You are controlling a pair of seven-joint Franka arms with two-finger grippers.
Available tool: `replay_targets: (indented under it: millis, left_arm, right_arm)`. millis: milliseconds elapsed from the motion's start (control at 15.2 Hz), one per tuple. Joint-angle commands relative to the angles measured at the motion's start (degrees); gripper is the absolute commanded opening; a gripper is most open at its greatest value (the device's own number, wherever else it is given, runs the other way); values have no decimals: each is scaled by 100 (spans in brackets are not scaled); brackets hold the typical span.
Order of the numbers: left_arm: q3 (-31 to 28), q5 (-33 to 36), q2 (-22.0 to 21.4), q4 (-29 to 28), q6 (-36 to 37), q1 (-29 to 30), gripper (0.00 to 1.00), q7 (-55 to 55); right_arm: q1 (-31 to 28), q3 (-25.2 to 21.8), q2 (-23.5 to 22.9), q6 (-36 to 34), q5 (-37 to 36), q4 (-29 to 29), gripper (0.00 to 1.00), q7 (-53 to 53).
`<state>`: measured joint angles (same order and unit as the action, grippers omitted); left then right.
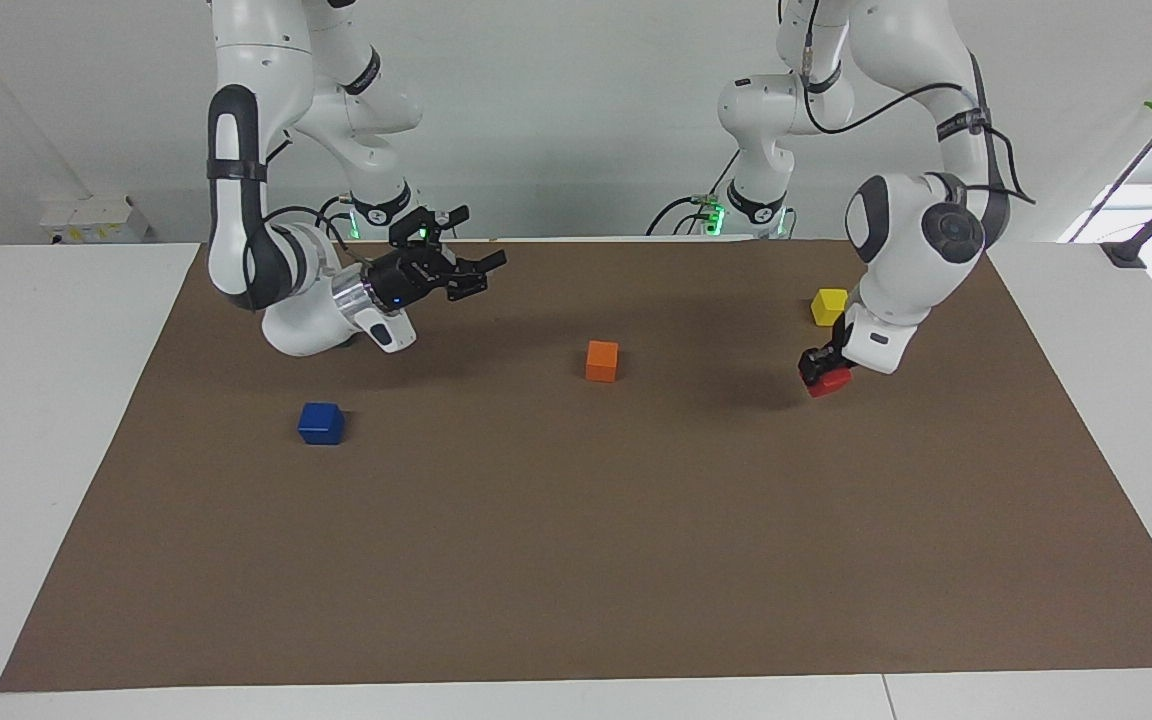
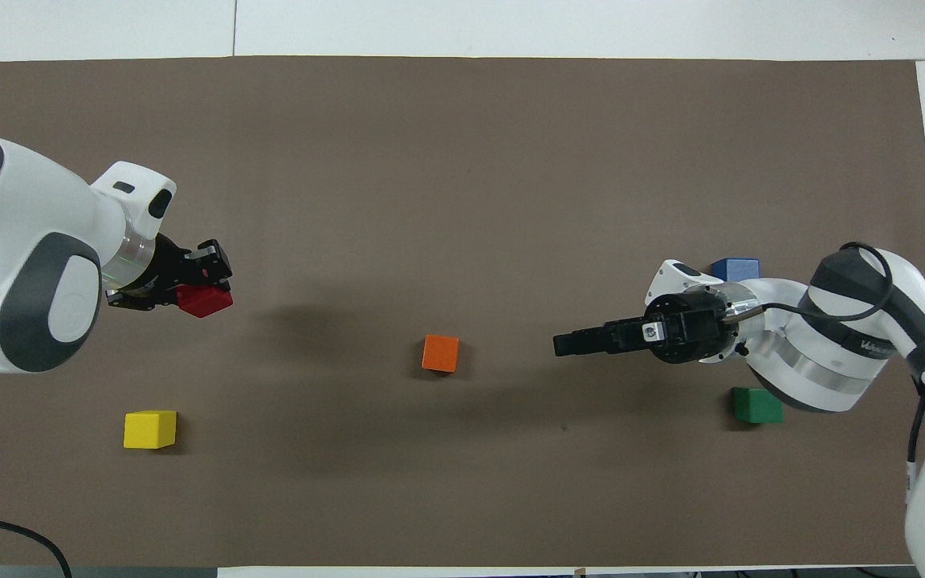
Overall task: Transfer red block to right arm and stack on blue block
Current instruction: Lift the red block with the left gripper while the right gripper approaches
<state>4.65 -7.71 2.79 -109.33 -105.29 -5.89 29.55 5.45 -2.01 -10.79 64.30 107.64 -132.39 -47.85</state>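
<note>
The red block (image 1: 831, 383) (image 2: 204, 302) sits between the fingers of my left gripper (image 1: 824, 372) (image 2: 207, 287), low over the mat at the left arm's end, beside the yellow block. The blue block (image 1: 321, 423) (image 2: 735, 267) rests on the mat at the right arm's end; in the overhead view the right arm partly covers it. My right gripper (image 1: 484, 274) (image 2: 567, 343), with the blue light on its wrist, hangs level in the air with its fingers apart and empty, pointing toward the orange block.
An orange block (image 1: 601, 361) (image 2: 440, 352) lies mid-mat between the grippers. A yellow block (image 1: 829, 306) (image 2: 150, 429) lies nearer the robots than the red block. A green block (image 2: 757, 405) lies under the right arm's wrist. The brown mat (image 1: 576, 560) covers the table.
</note>
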Motion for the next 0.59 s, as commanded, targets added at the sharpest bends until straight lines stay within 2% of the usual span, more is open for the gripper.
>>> replay_targets:
  millis: [0, 263, 394, 526]
  left_arm:
    - [26, -948, -505, 947, 1237, -131, 0, 1617]
    - [684, -1731, -1410, 975, 1810, -175, 0, 3746]
    - [1018, -2284, -1719, 853, 1767, -184, 0, 4678]
    - [1265, -2760, -1816, 738, 1400, -184, 0, 5382]
  right_arm:
    - [342, -10, 33, -49, 739, -147, 100, -111]
    - [562, -1, -143, -137, 1013, -235, 100, -102]
    - [745, 25, -405, -477, 1371, -235, 100, -84]
    - [975, 25, -573, -603, 1567, -235, 100, -75]
